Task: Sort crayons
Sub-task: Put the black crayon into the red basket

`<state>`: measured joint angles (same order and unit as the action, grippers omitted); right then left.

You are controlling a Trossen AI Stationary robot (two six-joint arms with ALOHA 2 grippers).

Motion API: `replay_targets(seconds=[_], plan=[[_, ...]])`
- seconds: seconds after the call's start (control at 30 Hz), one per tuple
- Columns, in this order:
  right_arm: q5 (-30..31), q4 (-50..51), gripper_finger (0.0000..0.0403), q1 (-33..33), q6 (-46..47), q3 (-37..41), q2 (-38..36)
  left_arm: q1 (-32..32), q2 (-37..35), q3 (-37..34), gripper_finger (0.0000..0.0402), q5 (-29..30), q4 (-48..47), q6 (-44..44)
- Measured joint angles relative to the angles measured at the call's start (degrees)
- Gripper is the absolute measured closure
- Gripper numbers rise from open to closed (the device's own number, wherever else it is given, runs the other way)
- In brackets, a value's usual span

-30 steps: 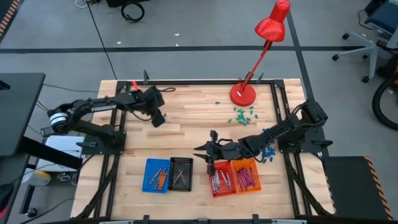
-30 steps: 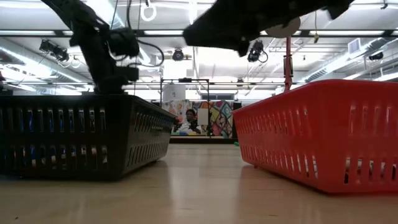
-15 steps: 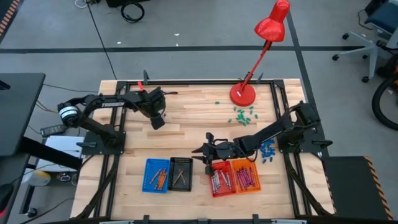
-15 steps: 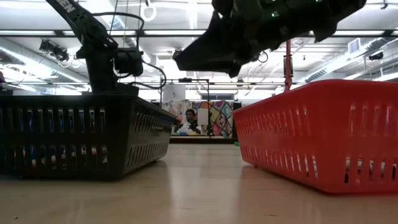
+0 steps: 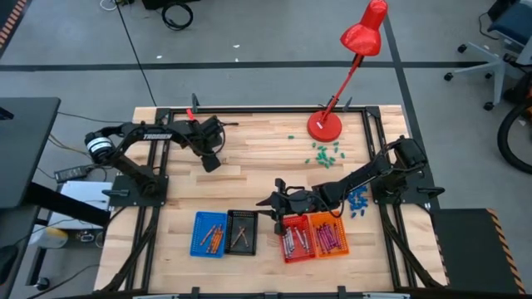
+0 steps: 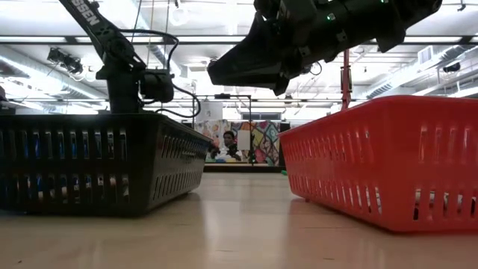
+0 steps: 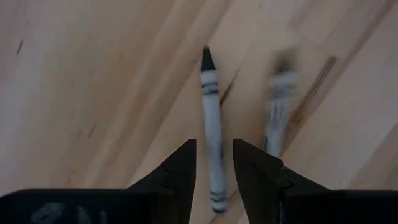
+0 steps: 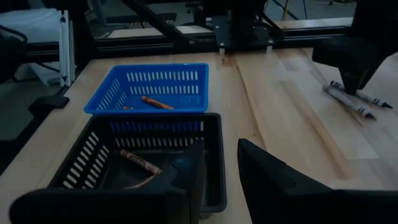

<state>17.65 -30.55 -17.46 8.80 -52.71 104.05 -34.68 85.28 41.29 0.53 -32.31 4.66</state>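
Overhead, left hand (image 7: 214, 163) parted, straddling a grey crayon (image 7: 212, 124), right hand (image 8: 219, 163) parted, empty.

Robotics lab: framed workbench (image 5: 249, 145), ceiling lights.

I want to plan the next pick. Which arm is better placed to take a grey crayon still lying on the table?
Probably the left. The left gripper is open directly above a grey crayon on the bare wood. The right gripper hangs near the black basket, empty, away from those crayons.
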Motion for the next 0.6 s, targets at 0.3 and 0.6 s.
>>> replay_targets(seconds=[0.3, 0.6], plan=[[-1.29, 0.14, 0.0300, -0.31, 0.44, 0.00, -0.01, -3.43, 0.28, -0.02, 0.0288, -1.36, -0.37, 1.20], [-1.29, 0.20, 0.0300, -0.56, 0.32, 0.00, -0.02, -5.39, 0.11, -0.40, 0.0362, -1.98, -1.32, 2.52]])
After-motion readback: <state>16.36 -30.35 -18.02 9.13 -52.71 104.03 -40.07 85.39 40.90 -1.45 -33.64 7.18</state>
